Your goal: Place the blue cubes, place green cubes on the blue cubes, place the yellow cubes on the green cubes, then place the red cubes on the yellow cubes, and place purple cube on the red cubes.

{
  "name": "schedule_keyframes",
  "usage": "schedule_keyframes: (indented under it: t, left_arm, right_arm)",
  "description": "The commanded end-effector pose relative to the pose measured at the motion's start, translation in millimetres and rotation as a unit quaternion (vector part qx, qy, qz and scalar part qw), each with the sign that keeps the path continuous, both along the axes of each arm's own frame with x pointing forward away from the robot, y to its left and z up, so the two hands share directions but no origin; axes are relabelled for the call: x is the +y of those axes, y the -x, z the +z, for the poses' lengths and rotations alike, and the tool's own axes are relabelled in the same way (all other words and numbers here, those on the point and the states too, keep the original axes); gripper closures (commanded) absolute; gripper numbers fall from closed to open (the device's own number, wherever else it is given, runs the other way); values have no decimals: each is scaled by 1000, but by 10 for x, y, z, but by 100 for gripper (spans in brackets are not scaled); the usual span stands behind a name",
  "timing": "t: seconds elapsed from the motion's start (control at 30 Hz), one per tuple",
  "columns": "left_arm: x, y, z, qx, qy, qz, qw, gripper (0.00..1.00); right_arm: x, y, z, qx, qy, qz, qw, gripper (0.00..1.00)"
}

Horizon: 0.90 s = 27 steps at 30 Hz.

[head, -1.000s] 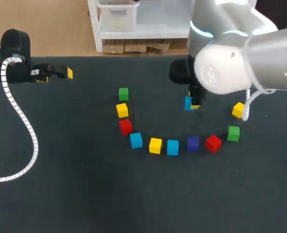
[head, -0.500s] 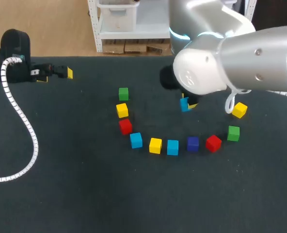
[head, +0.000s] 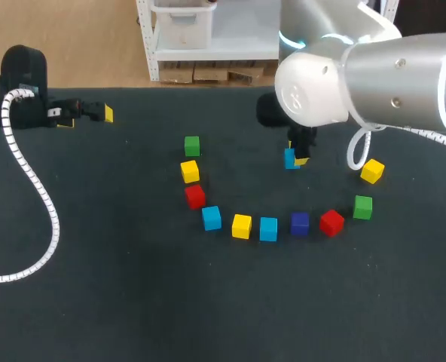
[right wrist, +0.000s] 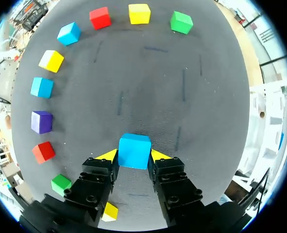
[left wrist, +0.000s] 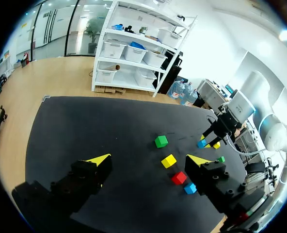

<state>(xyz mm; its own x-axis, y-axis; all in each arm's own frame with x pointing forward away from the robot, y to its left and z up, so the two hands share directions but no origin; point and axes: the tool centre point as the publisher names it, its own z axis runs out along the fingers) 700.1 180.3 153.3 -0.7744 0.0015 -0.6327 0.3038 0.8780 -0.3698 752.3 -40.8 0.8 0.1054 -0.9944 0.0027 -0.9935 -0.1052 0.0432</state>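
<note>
Blue cube (right wrist: 135, 151) pinched between both yellow tips of right gripper (right wrist: 134, 155), sitting inside the arc of loose cubes (head: 268, 228), apart from all of them. Left gripper (left wrist: 148, 159) spread wide, holding nothing, over the table (head: 132, 302) far left.

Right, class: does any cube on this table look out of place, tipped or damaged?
Nothing looks damaged or tipped. Only one blue cube sits apart from the curved row of cubes, and that is because the right gripper is shut on it.
</note>
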Motion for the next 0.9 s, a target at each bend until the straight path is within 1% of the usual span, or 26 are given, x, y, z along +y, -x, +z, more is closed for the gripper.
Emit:
schedule_keyframes:
  t: [0.03,0.3,0.33,0.37,0.43,0.47,0.5,0.53,0.7,0.83,0.87,0.9]
  left_arm:
    - [34,0,-21,-4,6,-5,1000,0]
    - [34,0,-21,-4,6,-5,1000,0]
    - [34,0,-21,-4,6,-5,1000,0]
    - [34,0,-21,-4,6,-5,1000,0]
    - [34,0,-21,-4,6,-5,1000,0]
    - [34,0,-21,-4,6,-5,1000,0]
    - [34,0,-21,-4,6,-5,1000,0]
    - [34,0,-21,-4,6,-5,1000,0]
    - [34,0,-21,-4,6,-5,1000,0]
    - [34,0,-21,-4,6,-5,1000,0]
    - [34,0,-21,-4,6,-5,1000,0]
    - [34,0,-21,-4,6,-5,1000,0]
  right_arm:
    - [3,-60,-27,13,-6,-13,1000,100]
    - [-3,-63,-30,15,-8,-17,1000,99]
    - [-6,-61,-32,18,-8,-22,1000,87]
    - [-7,-62,-35,18,-8,-24,1000,71]
    - [-8,-64,-37,20,-8,-26,999,55]
    - [-9,-63,-38,21,-9,-27,999,38]
    - [-14,-60,-46,22,-8,-27,999,7]
    - [-16,-58,-49,22,-7,-27,999,0]
    - [-19,-48,-60,23,-7,-27,999,0]
    - [-14,-58,-31,16,-12,-27,999,0]
    - [-15,-59,-25,15,-11,-26,999,25]
    - [-15,-57,-20,15,-10,-25,1000,56]
